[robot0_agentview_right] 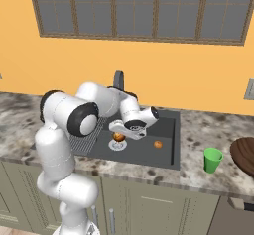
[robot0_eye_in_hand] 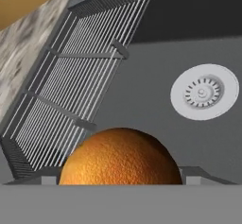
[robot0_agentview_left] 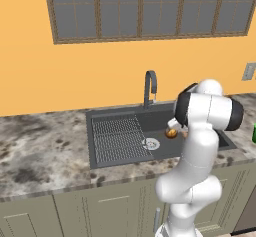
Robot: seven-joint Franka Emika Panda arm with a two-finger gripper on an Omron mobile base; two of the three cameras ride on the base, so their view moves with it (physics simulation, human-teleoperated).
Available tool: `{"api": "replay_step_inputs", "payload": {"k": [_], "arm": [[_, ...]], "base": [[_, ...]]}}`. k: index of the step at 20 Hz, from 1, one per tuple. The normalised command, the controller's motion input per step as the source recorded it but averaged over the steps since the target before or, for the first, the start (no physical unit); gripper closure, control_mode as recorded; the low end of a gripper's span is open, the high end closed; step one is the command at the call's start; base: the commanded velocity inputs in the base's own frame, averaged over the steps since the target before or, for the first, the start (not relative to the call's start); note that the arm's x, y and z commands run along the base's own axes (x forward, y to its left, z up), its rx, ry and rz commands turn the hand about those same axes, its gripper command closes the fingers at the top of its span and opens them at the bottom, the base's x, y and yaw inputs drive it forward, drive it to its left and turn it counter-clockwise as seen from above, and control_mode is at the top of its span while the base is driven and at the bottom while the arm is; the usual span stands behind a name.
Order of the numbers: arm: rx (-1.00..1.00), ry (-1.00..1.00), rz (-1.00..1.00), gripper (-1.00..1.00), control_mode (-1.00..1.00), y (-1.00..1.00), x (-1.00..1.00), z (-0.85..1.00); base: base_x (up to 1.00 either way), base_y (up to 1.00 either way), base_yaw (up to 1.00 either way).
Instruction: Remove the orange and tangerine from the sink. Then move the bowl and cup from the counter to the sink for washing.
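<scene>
Orange (robot0_eye_in_hand: 120, 156): it sits right between my two finger tips in the hand view, its rounded top rising above them and hiding most of the gap. In the right base view it (robot0_agentview_right: 118, 137) hangs under my hand, over the drain; in the left base view it (robot0_agentview_left: 171, 133) peeks out beside my forearm.
My gripper (robot0_agentview_right: 119, 135): my fingers stand wide, nearly as far apart as they go, one on each side of the orange. I cannot tell whether the pads actually press on the peel or just flank it.
Tangerine (robot0_agentview_right: 158, 144): smaller fruit lying on the basin floor, to the right of the orange and apart from it, near the basin's right wall.
Drain (robot0_eye_in_hand: 204, 91): round and silver, on the basin floor beyond the orange in the hand view; in the right base view it (robot0_agentview_right: 111, 145) lies directly under my hand.
Draining grid (robot0_eye_in_hand: 85, 86): ribbed rack filling the left part of the basin, beside the orange.
Sink (robot0_agentview_left: 115, 161): wide dark grey basin set into the counter, with the curved dark faucet (robot0_agentview_left: 150, 87) standing at its back edge.
Cup (robot0_agentview_right: 213, 159): bright green, upright on the counter to the right of the sink, well apart from my hand.
Bowl (robot0_agentview_right: 244, 154): reddish-brown and wide, on the counter just right of the cup, partly cut off by the picture's edge.
Counter (robot0_agentview_left: 40, 146): mottled stone, running both sides of the sink.
Window (robot0_agentview_right: 134, 8): dark panes in a wooden frame on the orange wall above the faucet.
</scene>
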Motion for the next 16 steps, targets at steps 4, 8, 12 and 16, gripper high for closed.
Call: {"api": "replay_step_inputs", "payload": {"k": [4,8,12,16], "arm": [[0.0,0.0,0.0,1.0,-1.0,-0.04,-0.28,0.5],[-0.07,0.0,0.0,1.0,-1.0,-0.01,-0.33,0.45],[-0.12,0.0,-0.01,1.0,-1.0,-0.01,-0.39,0.35],[-0.08,0.0,-0.12,1.0,-1.0,0.01,-0.46,0.28]], "base": [[0.0,0.0,0.0],[0.0,0.0,0.0],[0.0,0.0,0.0],[0.0,0.0,0.0]]}}
